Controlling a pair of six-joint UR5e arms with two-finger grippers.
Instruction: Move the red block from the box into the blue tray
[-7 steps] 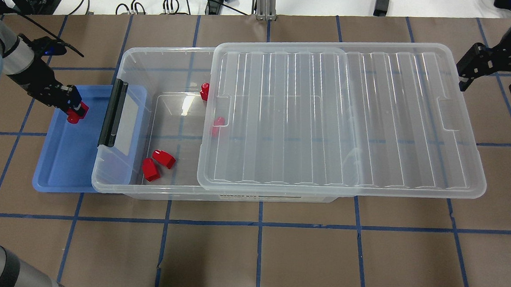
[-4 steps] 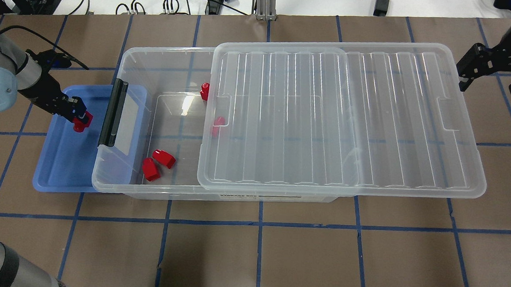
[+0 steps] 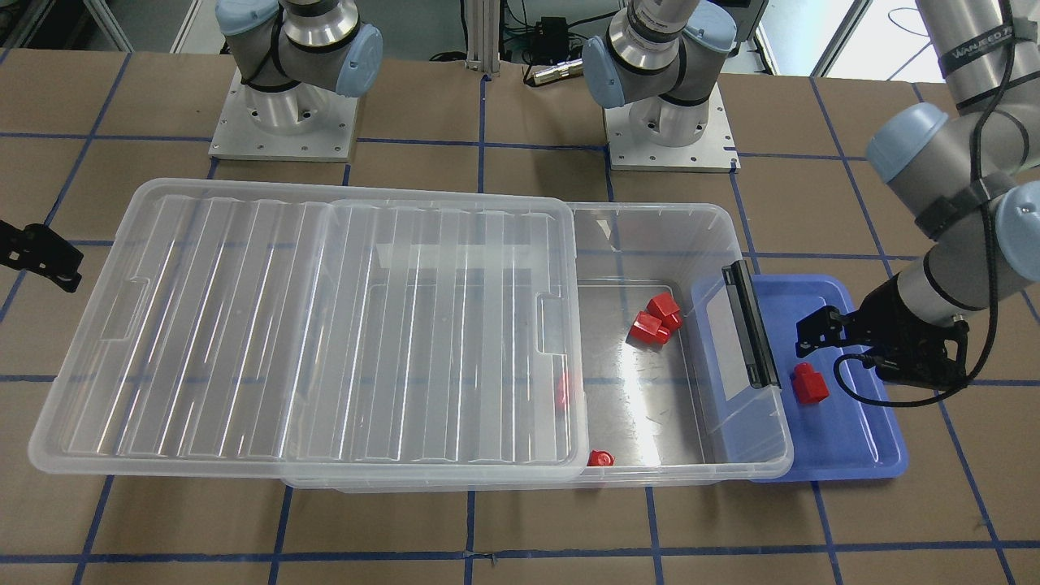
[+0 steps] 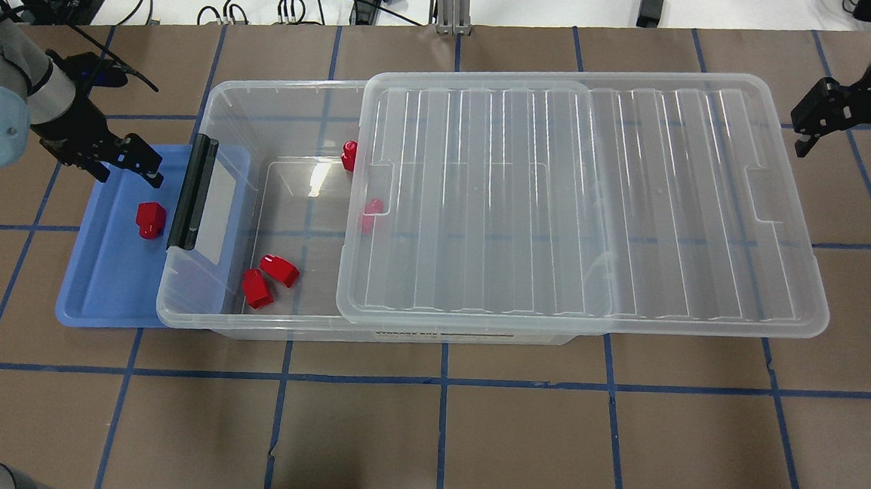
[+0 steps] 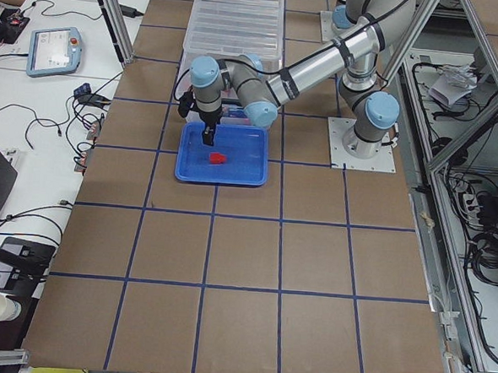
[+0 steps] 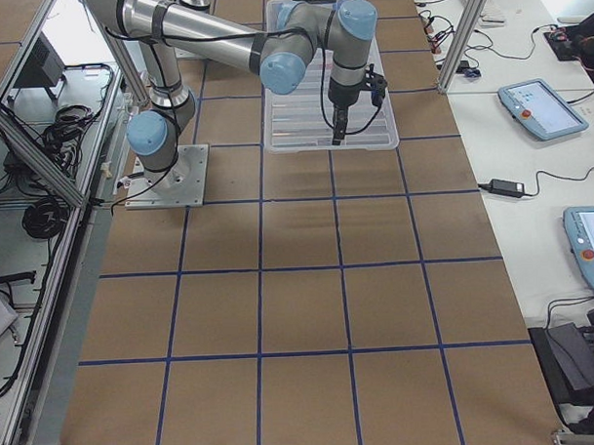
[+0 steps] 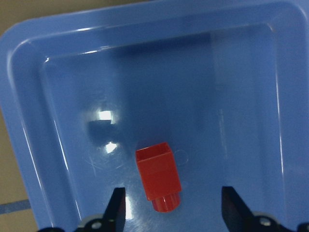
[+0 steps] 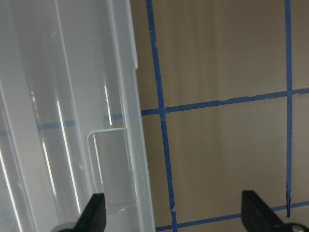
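Observation:
A red block (image 4: 150,219) lies on its side, free, in the blue tray (image 4: 100,292); it also shows in the front view (image 3: 809,383) and the left wrist view (image 7: 159,176). My left gripper (image 4: 130,169) is open and empty well above and behind this block, its fingertips (image 7: 117,208) apart. The clear box (image 4: 217,103) overlaps the tray's right part, its lid (image 4: 589,201) slid to the right. Several more red blocks (image 4: 259,288) lie in the box's open end. My right gripper (image 4: 848,145) is open and empty beyond the lid's far right corner.
The box's black latch handle (image 4: 193,192) stands close beside the block in the tray. The tray (image 7: 29,121) has a raised rim. Cables and devices lie along the table's far edge (image 4: 299,2). Brown table with blue tape lines (image 4: 438,441) spreads in front.
My left gripper has opened and let go of the red block, which now lies in the blue tray; the gripper has drawn up and back. The right gripper shifted slightly right.

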